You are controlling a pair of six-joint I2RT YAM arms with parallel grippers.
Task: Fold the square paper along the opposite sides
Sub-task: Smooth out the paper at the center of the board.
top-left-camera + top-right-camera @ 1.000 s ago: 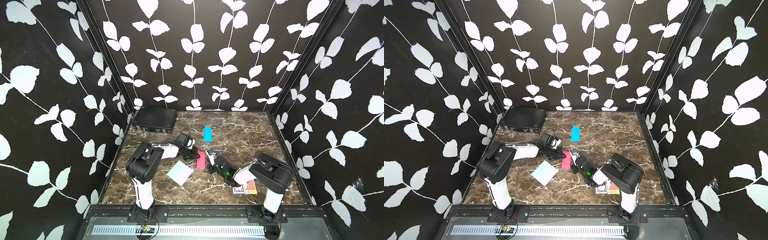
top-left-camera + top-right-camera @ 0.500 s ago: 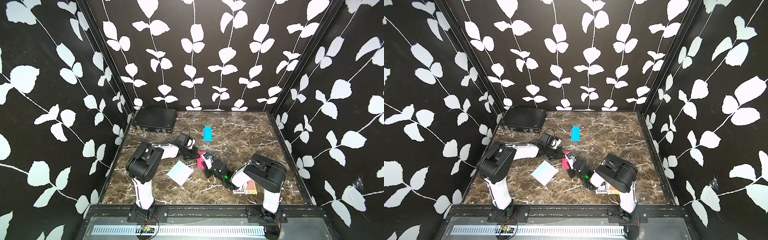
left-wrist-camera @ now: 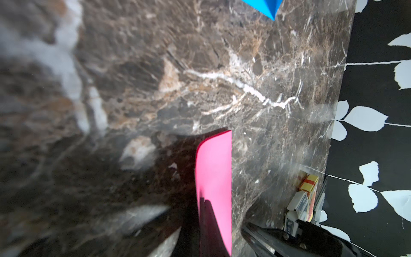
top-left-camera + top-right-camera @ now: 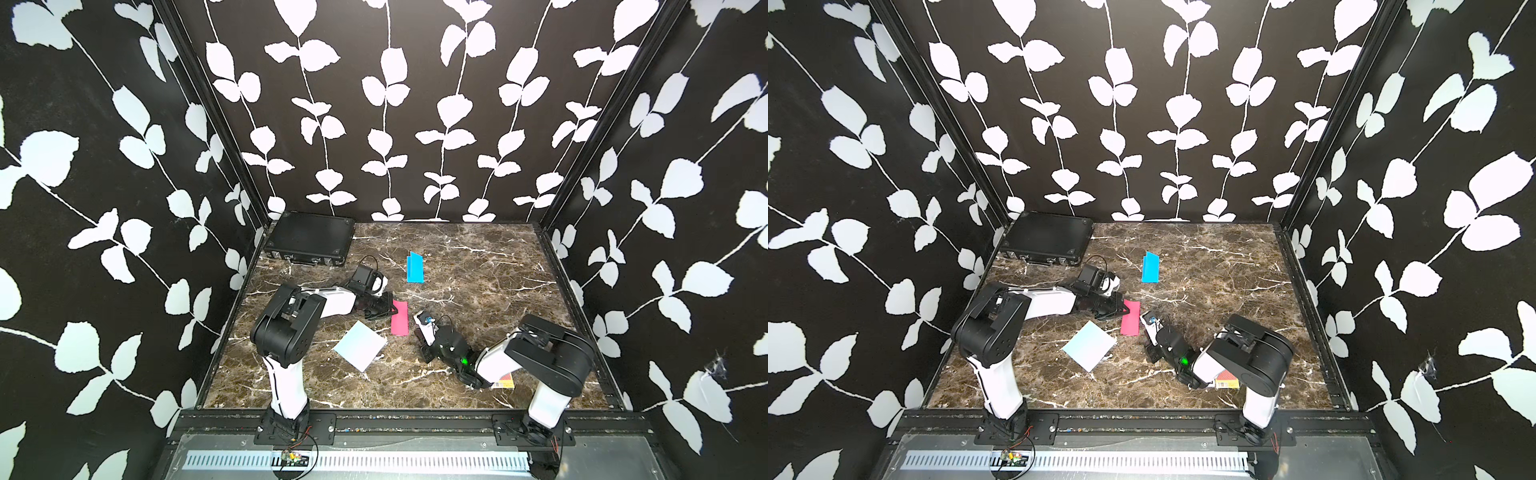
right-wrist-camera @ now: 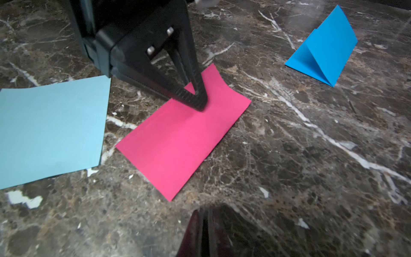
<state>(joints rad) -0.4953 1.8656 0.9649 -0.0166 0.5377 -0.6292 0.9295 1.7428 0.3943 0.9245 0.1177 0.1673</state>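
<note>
The folded pink paper [image 5: 182,138] lies flat mid-desk [image 5: 289,155] — the left hand [image 5: 198,103], pinched shut, presses its tips onto the sheet's far end. The right hand [image 5: 203,222] — fingers together, holding nothing — sits just beside it.

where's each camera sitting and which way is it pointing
top views: high in front, looking down on the whole table; left arm, right arm show.
left wrist: low, facing across the pink paper toward the right wall; left gripper shows.
right wrist: low, facing the pink paper under the left gripper; right gripper shows.
shared: both wrists see pink and blue paper.
</note>
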